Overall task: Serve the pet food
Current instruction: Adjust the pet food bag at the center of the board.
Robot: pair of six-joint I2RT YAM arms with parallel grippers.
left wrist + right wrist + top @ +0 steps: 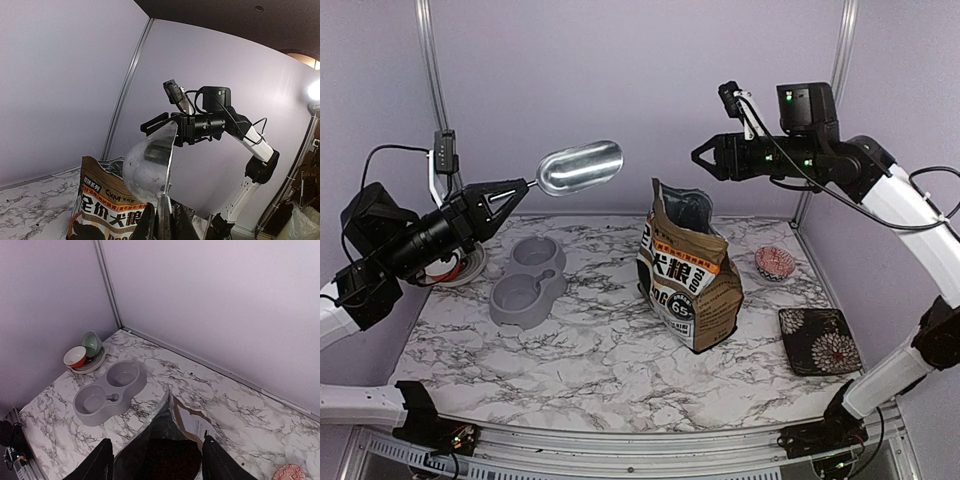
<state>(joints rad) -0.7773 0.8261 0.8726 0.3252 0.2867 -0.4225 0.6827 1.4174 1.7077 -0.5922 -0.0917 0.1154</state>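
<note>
The left pincer (515, 190) was pinched on the handle of a metal scoop (580, 167), holding it high over the left side of the bench (600, 350). The shiny bowl of the scoop pointed towards the middle of the scene. In the left wrist view the scoop's rim stood on edge, just in front of the right pincer (700, 157).

The right pincer hung with its jaws spread and nothing between them. It was up in the air, above and a little right of the bag (685, 280). From the right wrist camera the two dark fingers (97, 462) framed the bag's open mouth directly below.

The pet food (167, 457) lay inside the bag as a dark reddish-brown mass, seen through the torn top. The bag itself stood upright near the centre of the marbled bench, its printed face turned to the near edge.

To its left, well apart, sat a grey double feeder (527, 285). Beyond that, a stack of small bowls (82, 356) rested in the far left corner.

On the right side, a small red-patterned bowl (774, 263) stood near the back wall, with a dark square plate (818, 340) nearer the front edge.
</note>
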